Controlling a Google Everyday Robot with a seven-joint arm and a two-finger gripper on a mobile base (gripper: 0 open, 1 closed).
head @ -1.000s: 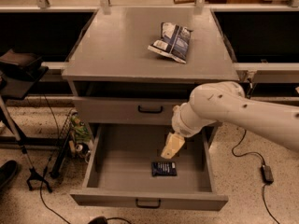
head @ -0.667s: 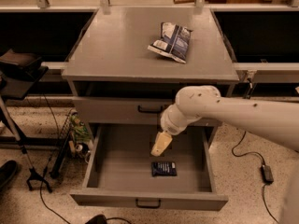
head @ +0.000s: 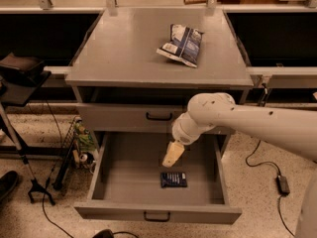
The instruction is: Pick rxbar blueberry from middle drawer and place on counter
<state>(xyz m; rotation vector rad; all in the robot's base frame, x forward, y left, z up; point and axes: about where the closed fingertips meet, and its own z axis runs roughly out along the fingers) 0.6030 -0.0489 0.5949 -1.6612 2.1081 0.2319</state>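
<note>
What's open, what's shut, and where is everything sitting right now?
middle drawer, pulled open.
upper drawer, shut.
rxbar blueberry, lying flat on the middle drawer's floor.
snack bag, lying on the counter.
gripper, hanging inside the open drawer, just above the bar.

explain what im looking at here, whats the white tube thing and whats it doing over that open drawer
The white tube is a robot arm, reaching in from the right. Its tan tip is the claw, which hangs over the pulled-out middle drawer, just above a small dark blue bar, the rxbar blueberry, lying on the drawer floor, not held. One camera looks down at the grey cabinet from the front. On its top, the counter, lies a crinkled navy-and-white snack bag.
</note>
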